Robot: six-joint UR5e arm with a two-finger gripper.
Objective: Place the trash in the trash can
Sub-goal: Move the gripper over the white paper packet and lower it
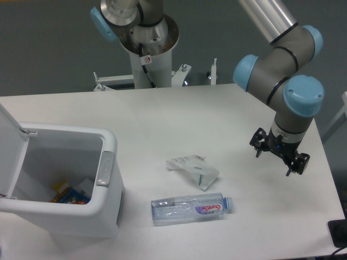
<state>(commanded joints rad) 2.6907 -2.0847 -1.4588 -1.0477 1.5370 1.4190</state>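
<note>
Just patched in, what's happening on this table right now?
Nothing is being held yet. The arm's hand hangs open over the right side of the table, well away from the trash. The bottle lies on its side near the front edge, and the clear packaging piece sits just behind it. The trash can stands at the left with its lid up, and some colourful items are already inside.

Bottle point(191, 208) before packaging piece point(193, 168), right of trash can point(106, 168)

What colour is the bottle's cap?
Pale blue; the fixed camera shows the bottle lying on its side.
</note>
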